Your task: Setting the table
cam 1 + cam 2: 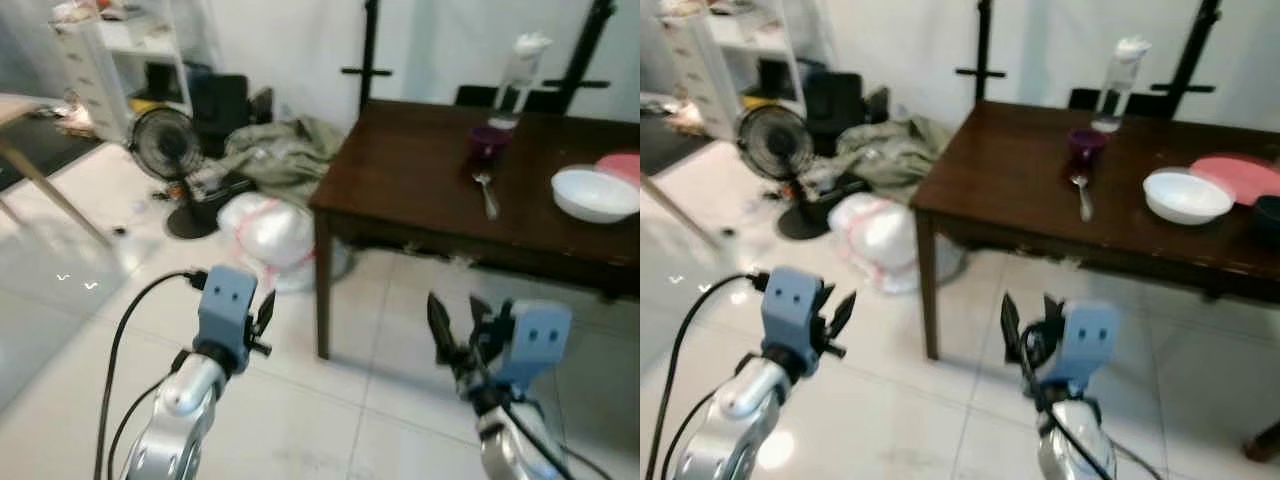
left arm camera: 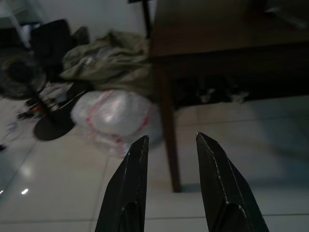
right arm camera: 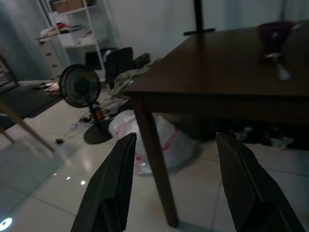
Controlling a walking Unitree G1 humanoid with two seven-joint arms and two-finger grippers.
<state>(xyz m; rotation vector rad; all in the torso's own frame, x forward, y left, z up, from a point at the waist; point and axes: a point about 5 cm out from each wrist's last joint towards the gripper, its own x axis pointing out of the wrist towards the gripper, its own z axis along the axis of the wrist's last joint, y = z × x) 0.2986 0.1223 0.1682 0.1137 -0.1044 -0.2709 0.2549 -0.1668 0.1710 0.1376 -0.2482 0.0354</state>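
A dark wooden table (image 1: 400,190) stands ahead to the right. On it lie a metal spoon (image 1: 487,193), a purple cup (image 1: 487,142), a white bowl (image 1: 594,194), a pink plate (image 1: 622,166) and a clear bottle (image 1: 519,70). A dark bowl (image 1: 1269,215) sits at the far right edge. My left gripper (image 1: 264,312) is open, held low over the floor left of the table leg. My right gripper (image 1: 455,325) is open too, in front of the table's near edge and below it. Neither holds anything.
A standing fan (image 1: 168,150), a pile of cloth (image 1: 280,150) and a white plastic bag (image 1: 265,228) lie on the tiled floor left of the table. White shelves (image 1: 110,60) stand at the back left. A light wooden table leg (image 1: 50,190) slants at far left.
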